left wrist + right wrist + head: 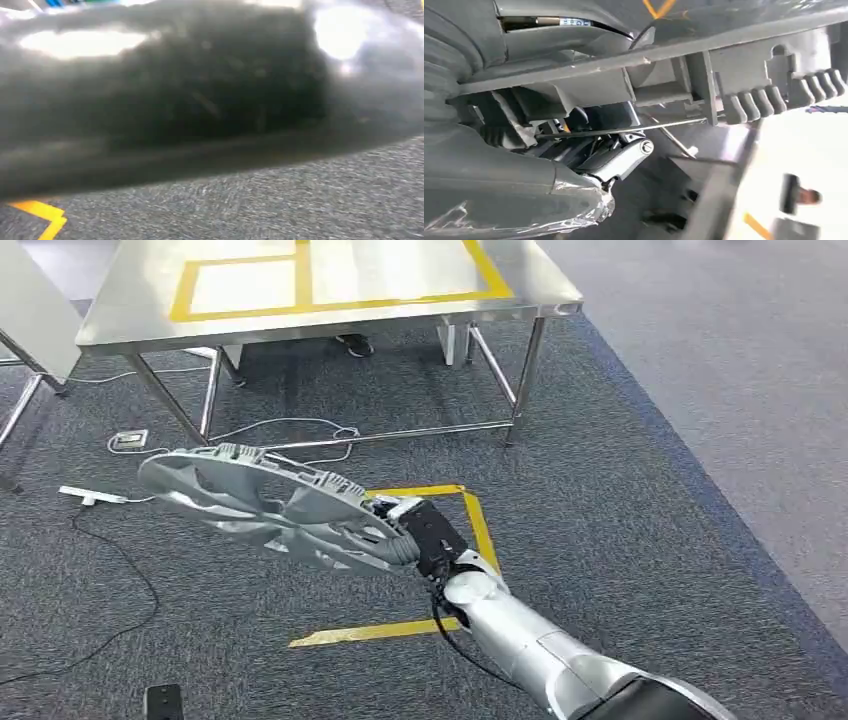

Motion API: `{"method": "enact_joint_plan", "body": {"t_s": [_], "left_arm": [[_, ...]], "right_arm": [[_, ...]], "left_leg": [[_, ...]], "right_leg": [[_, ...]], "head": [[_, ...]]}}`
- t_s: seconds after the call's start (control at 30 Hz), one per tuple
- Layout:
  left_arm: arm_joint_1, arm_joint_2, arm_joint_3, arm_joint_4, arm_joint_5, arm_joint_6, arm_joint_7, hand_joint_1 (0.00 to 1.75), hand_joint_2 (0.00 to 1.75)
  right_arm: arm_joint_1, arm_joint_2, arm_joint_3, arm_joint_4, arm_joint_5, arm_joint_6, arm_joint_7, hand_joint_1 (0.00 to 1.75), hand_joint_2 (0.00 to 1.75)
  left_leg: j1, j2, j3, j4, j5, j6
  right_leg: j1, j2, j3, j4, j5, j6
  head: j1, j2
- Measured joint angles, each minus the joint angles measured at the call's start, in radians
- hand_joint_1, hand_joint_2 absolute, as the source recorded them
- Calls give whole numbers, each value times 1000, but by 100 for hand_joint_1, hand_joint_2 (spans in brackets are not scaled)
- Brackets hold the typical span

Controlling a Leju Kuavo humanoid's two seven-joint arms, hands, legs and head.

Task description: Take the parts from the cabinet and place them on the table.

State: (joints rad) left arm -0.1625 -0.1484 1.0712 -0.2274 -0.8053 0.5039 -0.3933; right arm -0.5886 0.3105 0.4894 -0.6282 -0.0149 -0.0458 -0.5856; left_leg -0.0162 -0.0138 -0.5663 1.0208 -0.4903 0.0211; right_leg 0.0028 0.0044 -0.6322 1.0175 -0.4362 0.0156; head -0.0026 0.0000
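Grey carpet (620, 470) underfoot, steel table (130, 315) with yellow tape standing ahead; right hand (425, 535) gripping silver wheel-cover part (260, 502) by rim; left hand state unclear.

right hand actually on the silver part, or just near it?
Touching. The head view shows the right hand gripping the edge of the silver part, which it carries above the carpet.

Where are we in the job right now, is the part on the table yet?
Not yet. Done: a silver, wheel-cover-like part is already out and carried. In hand: the right hand grips its rim, holding it over the carpet, short of the steel table. Left: carry it on and set it on the tabletop, whose visible yellow-taped area holds no part. The cabinet and left hand cannot be judged.
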Motion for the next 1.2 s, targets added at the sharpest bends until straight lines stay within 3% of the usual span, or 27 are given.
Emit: {"method": "enact_joint_plan", "body": {"t_s": [0.07,0.13,0.7,0.73,0.77,0.8,0.83,0.87,0.9,0.97,1.0,1.03,1.07,1.1,1.17,1.2], "left_arm": [[-5,1,-1,0,-1,3,0,0,0],[-10,0,-2,0,1,7,0,0,0],[-12,2,-5,0,13,13,0,0,0],[-12,3,-6,0,13,10,0,0,0],[-12,6,-7,0,13,9,-1,0,0],[-13,5,-15,0,12,11,-2,0,0],[-13,6,-16,0,17,19,0,0,0],[-13,6,-16,0,21,21,2,0,0],[-11,4,-16,0,21,23,3,0,0],[-11,3,-16,0,22,23,3,0,0],[-11,3,-16,0,23,23,3,0,0],[-13,5,-16,0,23,23,3,0,0],[-14,5,-16,0,23,23,3,0,0],[-12,5,-16,0,23,23,3,0,0],[-12,6,-16,0,25,26,3,0,0],[-14,7,-16,0,25,26,3,0,0]], "right_arm": [[-13,-1,-5,-25,6,0,10,175,175],[-21,0,-5,-42,10,8,19,175,175],[-12,20,0,-44,13,20,11,175,175],[-11,21,1,-44,12,14,3,175,175],[-10,22,1,-44,12,11,0,175,175],[-7,24,1,-50,11,10,-1,175,175],[0,24,1,-50,6,21,0,175,175],[5,24,1,-50,6,24,2,175,175],[10,24,2,-50,6,27,4,175,175],[16,26,3,-50,6,30,6,175,175],[16,27,4,-49,7,31,6,175,175],[16,27,5,-47,6,31,6,175,175],[13,29,5,-46,5,32,5,175,175],[19,32,5,-45,4,32,5,175,175],[21,34,5,-42,4,31,7,175,175],[22,35,4,-42,3,30,7,175,175]], "left_leg": [[-2,0,0,-3,2,5],[1,0,2,-11,8,-4],[0,0,2,-11,8,-3],[-6,0,0,-4,3,5],[-5,0,1,-20,0,22],[5,2,41,-48,8,42],[6,2,48,-45,5,39],[7,1,51,-45,1,35],[10,-1,56,-44,-4,28],[19,-5,69,-37,-21,12],[23,-5,78,-31,-33,3],[22,-5,76,-28,-36,-3],[21,-4,64,-19,-44,-13],[23,-1,65,-17,-48,-18],[24,-2,68,-18,-49,-28],[26,2,48,15,-43,-31]], "right_leg": [[-1,0,1,-2,3,4],[2,1,1,-2,1,-12],[0,0,4,-6,3,-8],[-5,-1,7,-18,8,1],[-4,-2,13,-12,16,16],[-2,-2,-25,64,-10,28],[-10,-1,-146,276,-109,25],[-14,-2,-159,286,-104,31],[-17,-3,-150,257,-78,30],[-24,-4,-83,97,26,41],[-28,-3,-51,18,62,50],[-17,4,-51,19,25,48],[-16,5,-34,8,21,23],[-14,5,-44,10,32,15],[-15,4,-39,16,27,4],[-19,3,-31,8,26,2]], "head": [[1,0],[1,0],[2,0],[2,0],[0,0],[7,0],[8,0],[6,0],[7,0],[8,0],[8,0],[8,0],[10,0],[5,0],[6,0],[5,0]]}}
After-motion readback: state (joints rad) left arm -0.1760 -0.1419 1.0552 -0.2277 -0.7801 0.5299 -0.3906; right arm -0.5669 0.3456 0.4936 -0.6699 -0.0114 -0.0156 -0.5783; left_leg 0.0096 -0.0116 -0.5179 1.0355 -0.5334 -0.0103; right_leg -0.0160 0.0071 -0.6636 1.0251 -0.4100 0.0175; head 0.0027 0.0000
